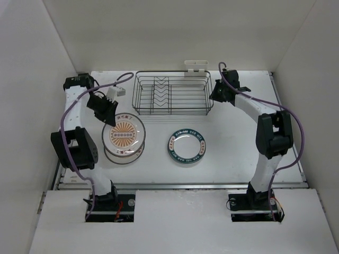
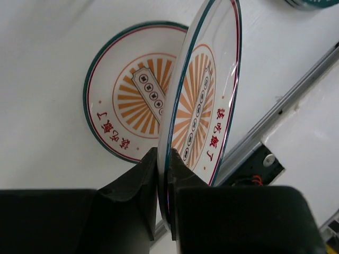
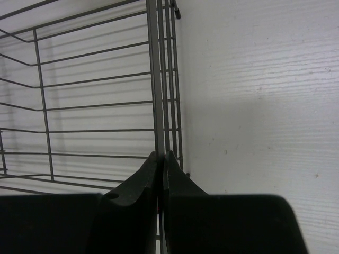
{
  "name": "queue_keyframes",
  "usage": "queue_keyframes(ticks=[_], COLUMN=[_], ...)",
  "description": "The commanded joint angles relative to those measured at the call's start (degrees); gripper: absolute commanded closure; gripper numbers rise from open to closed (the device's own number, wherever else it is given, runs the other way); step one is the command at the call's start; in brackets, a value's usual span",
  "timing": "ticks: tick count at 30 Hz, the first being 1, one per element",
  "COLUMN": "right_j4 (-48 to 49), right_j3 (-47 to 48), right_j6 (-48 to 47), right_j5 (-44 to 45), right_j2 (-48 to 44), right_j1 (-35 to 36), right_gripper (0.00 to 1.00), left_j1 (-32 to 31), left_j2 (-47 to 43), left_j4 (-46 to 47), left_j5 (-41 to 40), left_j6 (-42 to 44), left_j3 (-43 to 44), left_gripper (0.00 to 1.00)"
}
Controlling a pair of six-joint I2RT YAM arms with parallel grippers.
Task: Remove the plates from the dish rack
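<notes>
The dish rack stands at the back middle of the table, and I see no plates in it. My left gripper is shut on the rim of an orange sunburst plate, holding it tilted just above a second sunburst plate that lies flat on the table. In the left wrist view the gripper pinches the held plate over the lying one. A green-rimmed plate lies flat at the centre. My right gripper is shut on the rack's right end wire, with the gripper on the rack.
A small white caddy is clipped to the rack's far side. White walls close in the table on three sides. A metal rail runs along the table's near edge. The green-rimmed plate's edge shows at the top right of the left wrist view.
</notes>
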Motion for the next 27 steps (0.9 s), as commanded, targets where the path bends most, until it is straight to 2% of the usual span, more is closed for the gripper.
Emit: queue_keyframes(ticks=[1,4,9,10,13,15,18,20,21,27], right_j4=[0.8,0.8,-0.2,-0.2,-0.7,-0.8,-1.3,-1.3,-1.3,-1.8], right_j3=[-0.9,-1.5,-1.5,-1.5,-0.9,-0.2,0.5,1.1,1.1,1.6], right_j6=[4.5,3.8,2.7,2.7,2.7,2.2,2.2,2.2,2.2,2.2], right_j5=[-1.9,-1.3,-0.2,-0.2,-0.2,-0.2,-0.2,-0.8,-0.8,-0.8], right_j2=[-1.3,-1.3,-1.8,-1.8,-1.8,-1.3,-0.7,-0.7,-0.2,-0.2], right_j1=[1.5,2.0,2.0,2.0,2.0,2.0,2.0,2.0,2.0,2.0], right_gripper=[1.0,1.0,1.0,0.94,0.8,0.8,0.79,0.79,0.78,0.78], left_j1=[0.2,0.2,0.2,0.2,0.2,0.2,0.2,0.2,-0.6,-2.8], left_j2=[3.8,12.0,17.9,19.3,21.0,22.2,22.2,22.2,22.2,20.5], left_j4=[-14.4,-15.0,-15.0,-15.0,-15.0,-15.0,-15.0,-15.0,-15.0,-15.0], left_j5=[-2.0,-3.4,-4.9,-6.6,-9.2,-9.7,-9.7,-9.7,-9.7,-8.0], left_j6=[5.2,3.7,4.4,4.4,4.9,4.9,6.0,6.6,6.6,8.3], left_j3=[0.3,4.3,4.3,4.3,3.0,3.0,3.0,2.3,2.3,-2.2], left_gripper=[1.0,1.0,1.0,0.99,0.87,0.83,0.71,0.57,0.54,0.53])
